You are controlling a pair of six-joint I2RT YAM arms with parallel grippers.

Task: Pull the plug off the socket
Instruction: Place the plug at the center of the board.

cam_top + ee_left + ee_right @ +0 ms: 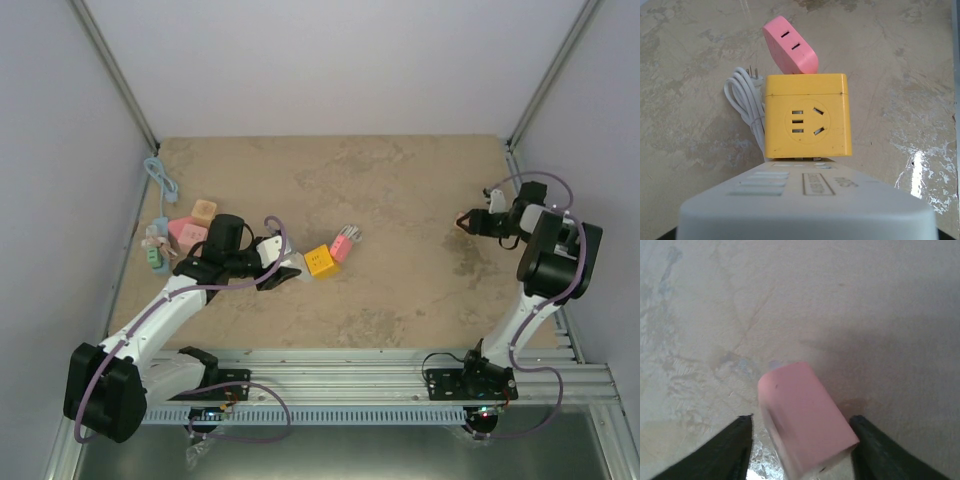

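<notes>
Your left gripper (pixel 283 270) clamps the white power strip (pixel 805 200), which runs up from the frame's bottom edge. The yellow cube socket (pixel 807 115) sits at its far end, centre frame. Your right gripper (pixel 801 419), at right, straddles a pink plug (pixel 805 410) with fingers apart. It does not grip it. The plug's long axis slants to lower right.

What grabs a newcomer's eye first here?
The yellow cube socket sitting at the end of a white power strip, left of centre by the left gripper, with a pink adapter tilted behind it. Then the pink block between the jaws of the right gripper, far right.
</notes>
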